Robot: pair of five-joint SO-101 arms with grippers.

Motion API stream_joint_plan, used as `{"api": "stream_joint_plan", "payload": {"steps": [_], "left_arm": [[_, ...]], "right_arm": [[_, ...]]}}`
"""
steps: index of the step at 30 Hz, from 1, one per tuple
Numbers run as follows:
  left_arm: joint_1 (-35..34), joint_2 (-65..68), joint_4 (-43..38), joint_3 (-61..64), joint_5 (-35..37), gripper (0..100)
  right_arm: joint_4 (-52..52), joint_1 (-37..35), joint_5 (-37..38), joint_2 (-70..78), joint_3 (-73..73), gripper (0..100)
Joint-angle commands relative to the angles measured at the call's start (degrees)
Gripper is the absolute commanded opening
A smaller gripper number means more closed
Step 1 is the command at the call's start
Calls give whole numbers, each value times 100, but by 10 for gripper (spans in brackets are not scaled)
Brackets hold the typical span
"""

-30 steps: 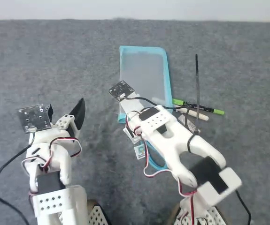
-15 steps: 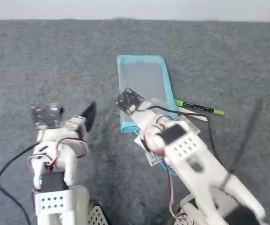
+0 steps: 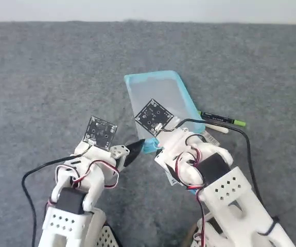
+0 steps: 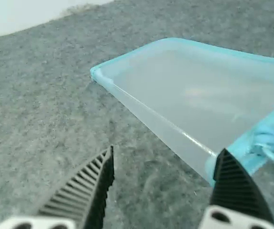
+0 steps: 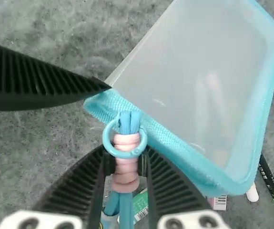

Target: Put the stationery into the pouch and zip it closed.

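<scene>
Pouch [image 3: 160,95] x1; green pen [image 3: 222,120], white pen [image 3: 218,128] beside; right gripper [image 5: 125,160] pinches zip pull [image 5: 125,139].

two white plastic arms, the left arm [image 3: 75,188] and the right arm [image 3: 240,206], are pictured strung with red, black and white cables [image 3: 102,165], each capped by a small black circuit board [image 3: 100,133], tipped with black ribbed fingers [image 4: 91,188] and finished with perforated panels [image 3: 60,222].

Left gripper [image 4: 163,164] gapes wide, one tip just beside the right gripper [image 5: 125,152], which is pinched onto a zip pull [image 5: 126,168].
</scene>
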Motion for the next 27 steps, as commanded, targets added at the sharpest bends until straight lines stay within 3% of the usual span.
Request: {"api": "stream_joint_plan", "payload": {"steps": [1, 6, 15, 27], "left_arm": [[88, 9, 141, -365, -88, 326], [79, 9, 738, -840, -105, 326], [123, -475, 1002, -848, -396, 360], [-53, -791, 703, -462, -404, 329]], "right_arm": [[13, 40, 26, -251, -35, 6], [22, 48, 35, -251, -35, 6], [22, 48, 35, -259, -53, 6], [866, -84, 53, -251, -1002, 6]]}}
